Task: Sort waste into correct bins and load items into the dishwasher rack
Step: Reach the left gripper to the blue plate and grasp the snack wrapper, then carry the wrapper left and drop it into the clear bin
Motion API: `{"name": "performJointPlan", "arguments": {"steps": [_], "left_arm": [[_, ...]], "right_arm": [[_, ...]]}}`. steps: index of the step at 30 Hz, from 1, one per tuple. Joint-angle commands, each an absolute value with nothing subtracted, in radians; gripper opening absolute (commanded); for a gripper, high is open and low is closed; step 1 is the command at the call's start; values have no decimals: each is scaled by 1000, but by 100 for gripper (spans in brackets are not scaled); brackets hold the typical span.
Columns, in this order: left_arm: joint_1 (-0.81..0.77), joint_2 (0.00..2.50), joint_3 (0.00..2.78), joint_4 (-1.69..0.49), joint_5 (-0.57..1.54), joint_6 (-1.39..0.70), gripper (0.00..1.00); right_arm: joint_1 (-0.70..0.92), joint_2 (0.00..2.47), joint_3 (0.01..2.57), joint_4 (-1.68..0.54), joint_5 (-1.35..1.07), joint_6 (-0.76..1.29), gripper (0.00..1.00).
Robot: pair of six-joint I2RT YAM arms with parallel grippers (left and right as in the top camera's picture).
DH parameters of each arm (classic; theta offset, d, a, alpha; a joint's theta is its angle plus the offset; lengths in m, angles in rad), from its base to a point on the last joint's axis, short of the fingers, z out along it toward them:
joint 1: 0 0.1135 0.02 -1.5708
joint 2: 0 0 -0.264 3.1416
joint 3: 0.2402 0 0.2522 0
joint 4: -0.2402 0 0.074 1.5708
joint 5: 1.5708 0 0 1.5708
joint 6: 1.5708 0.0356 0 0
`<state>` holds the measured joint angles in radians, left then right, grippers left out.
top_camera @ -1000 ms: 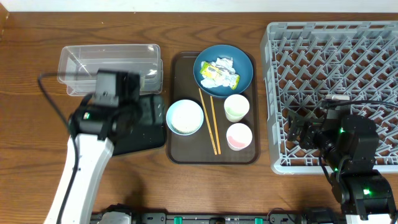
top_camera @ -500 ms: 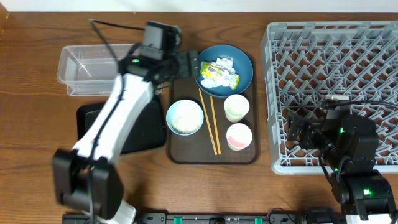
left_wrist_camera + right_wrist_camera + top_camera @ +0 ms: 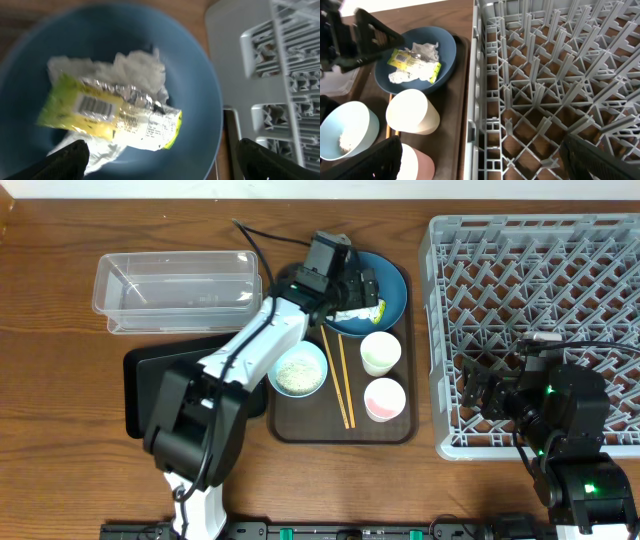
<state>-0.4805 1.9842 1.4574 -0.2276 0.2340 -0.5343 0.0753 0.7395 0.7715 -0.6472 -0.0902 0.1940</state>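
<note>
**Left gripper (image 3: 352, 284) poised over the wrapper (image 3: 115, 117)**

The crumpled wrapper lies in the dark blue bowl (image 3: 202, 115), upper centre of the overhead frame. The left gripper hovers over it, fingers spread and empty, likely so the waste comes out first. The right gripper (image 3: 478, 393), also spread and empty, waits over the dishwasher rack (image 3: 600, 240), lower right.

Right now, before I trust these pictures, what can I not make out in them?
Left wrist: print on the wrapper is blurred, unreadable.
Overhead: the left arm hides part of the black tray and the left side of the dark blue bowl.
Right wrist: the bottom edge cuts off the lower cup.
Overhead: the rice grains are too small to count.
</note>
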Motion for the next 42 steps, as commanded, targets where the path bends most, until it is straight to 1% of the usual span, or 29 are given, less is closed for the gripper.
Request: {"name": "performJointPlan", "arguments": {"steps": [1, 8, 11, 18, 22, 29, 32, 35, 38, 42], "left_arm": [[-497, 2027, 1481, -226, 236, -661, 96], [-513, 2061, 1481, -226, 199, -785, 96], [-514, 2069, 1481, -226, 167, -795, 96], [-523, 2104, 1481, -225, 164, -826, 96], [-523, 2126, 1481, -186, 163, -825, 95], [-523, 2138, 1481, -146, 163, -825, 79], [-522, 2138, 1481, -144, 160, -825, 68], [-522, 2138, 1481, -143, 159, -825, 64], [-522, 2138, 1481, -144, 141, -825, 58], [-522, 2138, 1481, -143, 110, -825, 56]], "right_arm": [[84, 740, 792, -648, -94, 186, 99], [84, 740, 792, -658, -94, 186, 99], [84, 740, 792, -666, -94, 186, 99], [84, 740, 792, -670, -94, 186, 99], [84, 740, 792, -671, -94, 186, 99], [84, 740, 792, -672, -94, 186, 99], [84, 740, 792, -671, -94, 186, 99], [84, 740, 792, -671, -94, 186, 99], [84, 740, 792, -671, -94, 186, 99], [84, 740, 792, -671, -95, 186, 99]]}}
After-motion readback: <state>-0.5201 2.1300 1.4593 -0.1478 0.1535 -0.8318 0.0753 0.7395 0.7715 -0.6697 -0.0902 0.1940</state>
